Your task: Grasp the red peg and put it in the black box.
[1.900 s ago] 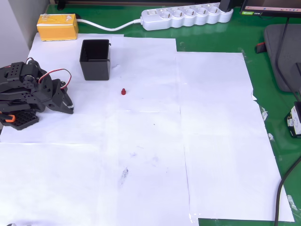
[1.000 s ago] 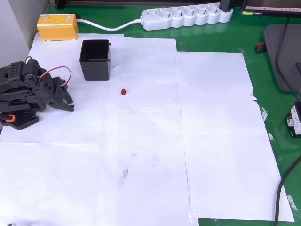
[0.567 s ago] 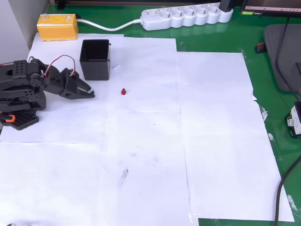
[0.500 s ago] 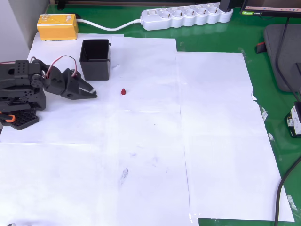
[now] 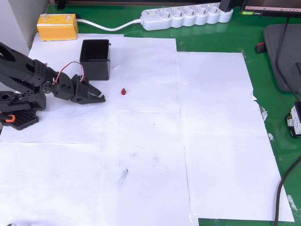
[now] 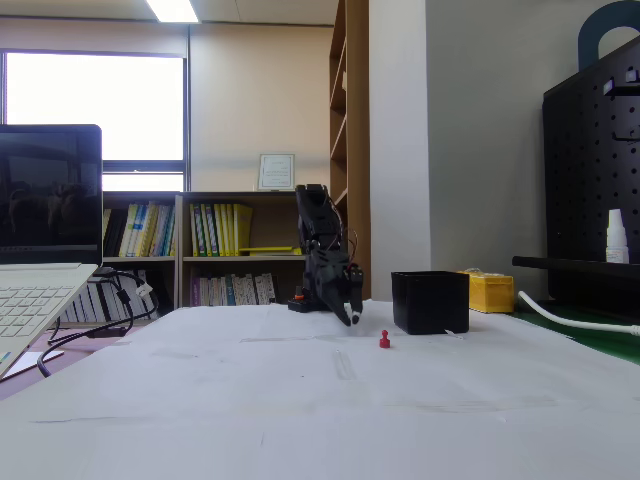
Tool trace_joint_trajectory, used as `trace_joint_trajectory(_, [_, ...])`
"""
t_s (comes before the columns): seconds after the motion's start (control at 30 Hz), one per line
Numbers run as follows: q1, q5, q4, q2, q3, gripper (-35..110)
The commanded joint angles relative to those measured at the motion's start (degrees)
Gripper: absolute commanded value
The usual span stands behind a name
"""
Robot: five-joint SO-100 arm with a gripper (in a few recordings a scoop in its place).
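The red peg (image 5: 123, 91) (image 6: 384, 341) stands on the white paper, a little right of and below the black box (image 5: 95, 59) in the overhead view. The black box (image 6: 430, 301) is open-topped and sits upright, a thin wire handle at its right rim. My black gripper (image 5: 99, 98) (image 6: 352, 318) reaches out from the left, its tip a short way left of the peg and just below the box. Its fingers lie together, with nothing between them. In the fixed view the gripper points down, hovering just above the paper behind the peg.
A yellow box (image 5: 57, 26) and a white power strip (image 5: 186, 16) lie along the far edge. My arm's base (image 5: 18, 117) sits at the left. A laptop (image 6: 40, 260) stands at the left of the fixed view. White paper (image 5: 155, 155) covers the table's middle.
My arm has unfolded from its rest at the left and stretched rightward, bringing the gripper toward the peg. Peg and box have not moved.
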Motion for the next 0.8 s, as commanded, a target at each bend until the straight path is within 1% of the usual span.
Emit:
trace_joint_trajectory(0.0, [-2.99, 0.97, -13.10, 7.47, -4.57, 0])
trace_joint_trajectory(0.27, [-5.71, 3.16, -29.27, 20.21, -5.10, 0])
trace_joint_trajectory(0.47, [-5.54, 5.36, -36.04, 26.19, -3.87, 0])
trace_joint_trajectory(0.53, [-5.19, 5.27, -37.53, 27.95, -3.43, 0])
trace_joint_trajectory(0.77, [-4.92, 3.52, -48.34, 39.64, -0.44, 0])
